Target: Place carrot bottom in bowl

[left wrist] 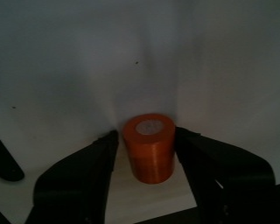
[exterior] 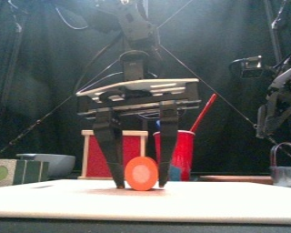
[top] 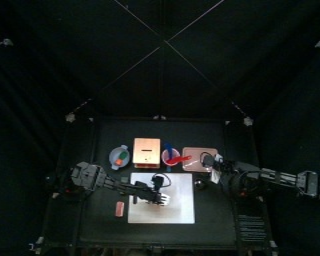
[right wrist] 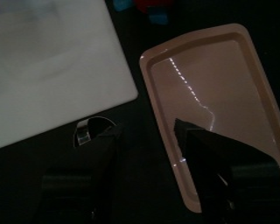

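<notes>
The carrot bottom point(exterior: 141, 173), a short orange stub, lies on its side on the white cutting board point(exterior: 63, 196). My left gripper point(exterior: 139, 185) hangs straight down over it, one jaw on each side and close to it, and the stub still rests on the board. The left wrist view shows the stub point(left wrist: 150, 147) between the two jaws with thin gaps. The bowl point(top: 119, 155), grey-blue, sits behind the board to the left, and shows in the front view point(exterior: 57, 164). My right gripper point(right wrist: 149, 149) is open and empty above the pink tray point(right wrist: 213, 79).
A red box point(top: 147, 150) and a red cup point(top: 171, 155) stand behind the board, between the bowl and the pink tray point(top: 199, 158). Small green and white boxes point(exterior: 5, 171) sit at the front left. A dark object point(exterior: 285, 166) stands at the front right.
</notes>
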`<act>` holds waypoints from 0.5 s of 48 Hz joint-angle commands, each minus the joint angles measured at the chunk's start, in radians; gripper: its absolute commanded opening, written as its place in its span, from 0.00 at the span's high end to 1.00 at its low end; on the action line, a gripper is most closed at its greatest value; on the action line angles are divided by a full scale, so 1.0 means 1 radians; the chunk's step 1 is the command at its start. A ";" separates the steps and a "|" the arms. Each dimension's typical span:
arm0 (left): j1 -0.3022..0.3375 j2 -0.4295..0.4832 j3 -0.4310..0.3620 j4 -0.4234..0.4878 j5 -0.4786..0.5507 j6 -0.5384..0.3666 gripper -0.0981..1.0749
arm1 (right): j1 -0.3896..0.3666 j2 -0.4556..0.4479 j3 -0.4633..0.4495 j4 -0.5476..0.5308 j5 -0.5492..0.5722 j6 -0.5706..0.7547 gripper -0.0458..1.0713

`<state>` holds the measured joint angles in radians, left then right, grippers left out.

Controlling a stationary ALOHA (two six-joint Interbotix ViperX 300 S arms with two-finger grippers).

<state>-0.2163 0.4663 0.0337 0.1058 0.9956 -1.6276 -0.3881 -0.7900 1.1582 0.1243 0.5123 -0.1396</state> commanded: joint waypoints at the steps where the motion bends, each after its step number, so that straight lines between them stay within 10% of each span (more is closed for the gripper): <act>1: 0.000 -0.044 -0.009 0.015 0.020 0.005 0.36 | -0.003 0.002 -0.009 0.003 -0.002 0.000 0.21; 24: 0.069 -0.410 0.117 0.164 0.207 0.175 0.36 | -0.012 0.000 -0.008 0.003 0.006 0.000 0.21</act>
<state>-0.1764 0.1304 0.1319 0.2592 1.1643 -1.4711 -0.3973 -0.7915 1.1612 0.1243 0.5216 -0.1396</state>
